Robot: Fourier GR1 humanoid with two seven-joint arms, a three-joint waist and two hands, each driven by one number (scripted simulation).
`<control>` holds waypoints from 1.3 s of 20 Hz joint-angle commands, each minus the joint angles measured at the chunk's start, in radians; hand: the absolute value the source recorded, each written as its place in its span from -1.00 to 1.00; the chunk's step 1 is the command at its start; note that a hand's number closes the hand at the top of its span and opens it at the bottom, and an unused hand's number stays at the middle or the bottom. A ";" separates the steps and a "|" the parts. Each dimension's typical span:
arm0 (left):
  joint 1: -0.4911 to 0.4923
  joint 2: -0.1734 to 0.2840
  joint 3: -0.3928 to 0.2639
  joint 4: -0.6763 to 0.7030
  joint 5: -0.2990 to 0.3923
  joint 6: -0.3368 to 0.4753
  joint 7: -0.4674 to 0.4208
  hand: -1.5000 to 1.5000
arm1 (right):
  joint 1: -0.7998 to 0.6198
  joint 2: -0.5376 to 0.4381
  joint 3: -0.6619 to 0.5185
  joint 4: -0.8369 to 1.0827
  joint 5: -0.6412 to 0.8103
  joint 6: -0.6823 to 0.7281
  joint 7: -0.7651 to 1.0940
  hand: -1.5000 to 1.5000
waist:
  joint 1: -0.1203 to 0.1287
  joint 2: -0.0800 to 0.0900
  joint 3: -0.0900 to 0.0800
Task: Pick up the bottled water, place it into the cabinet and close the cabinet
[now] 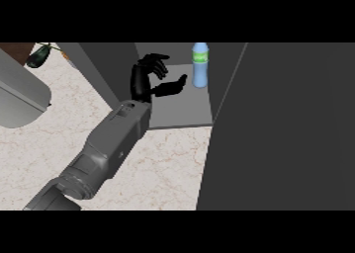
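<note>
The bottled water, pale blue with a green label, stands upright on the grey floor of the open cabinet, near its back. My left hand is inside the cabinet just left of the bottle. It is open, with fingers loosely curved and the thumb pointing toward the bottle, and a small gap separates them. The grey forearm runs up from the lower left. My right hand does not show.
The cabinet's wide dark door stands open and fills the right side. A dark panel flanks the opening on the left. A rounded grey object and a dark green item sit at the far left on the marble counter.
</note>
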 commanded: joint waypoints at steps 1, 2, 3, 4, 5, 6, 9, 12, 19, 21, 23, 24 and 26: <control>-0.087 0.011 0.014 0.082 -0.017 -0.010 0.029 -1.00 | 0.016 -0.017 -0.022 -0.081 -0.038 0.016 0.037 -1.00 | -0.007 0.006 0.000; -0.040 -0.009 0.019 0.083 -0.014 0.006 -0.024 -1.00 | 0.059 -0.030 0.018 -0.123 -0.022 0.026 0.020 -1.00 | -0.017 0.004 0.000; -0.050 -0.007 0.033 0.091 -0.007 -0.015 -0.029 -1.00 | 0.025 -0.010 0.004 -0.081 -0.025 0.017 0.014 -1.00 | -0.012 0.008 -0.001; -0.066 0.037 0.042 0.095 -0.003 -0.043 -0.011 -1.00 | 0.063 -0.028 0.025 -0.081 -0.010 0.037 -0.028 -1.00 | -0.016 0.005 0.000; -0.072 -0.008 0.040 0.084 0.001 -0.010 0.000 -1.00 | 0.044 -0.006 0.024 -0.060 -0.006 0.019 -0.011 -1.00 | -0.004 0.002 0.000; -0.063 -0.009 0.048 0.093 -0.001 -0.034 -0.049 -1.00 | -0.014 0.005 -0.026 -0.018 -0.053 0.025 -0.005 -1.00 | -0.006 0.013 -0.001; -0.075 -0.009 0.055 0.084 0.013 -0.021 -0.023 -1.00 | 0.007 -0.018 -0.054 -0.062 -0.076 0.044 0.008 -1.00 | -0.010 0.006 0.000; -0.094 0.000 0.090 0.112 0.021 -0.065 -0.040 -1.00 | 0.033 0.002 -0.023 -0.035 -0.045 0.038 -0.039 -1.00 | -0.010 0.008 0.000; -0.128 -0.009 0.068 0.133 -0.014 -0.101 -0.038 -1.00 | 0.065 0.006 0.016 -0.023 -0.025 0.051 -0.070 -1.00 | -0.015 0.005 0.000; -0.112 -0.009 0.089 0.105 -0.001 -0.156 -0.079 -1.00 | 0.022 0.003 -0.047 -0.059 -0.053 0.041 0.002 -1.00 | 0.005 0.005 -0.001; -0.092 -0.009 0.087 0.076 0.006 -0.196 -0.116 -1.00 | 0.032 0.007 -0.026 -0.022 -0.040 0.053 -0.045 -1.00 | -0.011 0.007 0.000; -0.106 -0.009 0.088 0.063 0.002 -0.250 -0.120 -1.00 | 0.017 0.004 -0.036 -0.054 -0.046 0.049 -0.007 -1.00 | 0.004 0.004 -0.001; -0.095 -0.009 0.103 0.044 0.017 -0.342 -0.137 -1.00 | 0.053 -0.005 -0.026 -0.074 -0.044 0.055 -0.017 -1.00 | -0.001 0.002 -0.001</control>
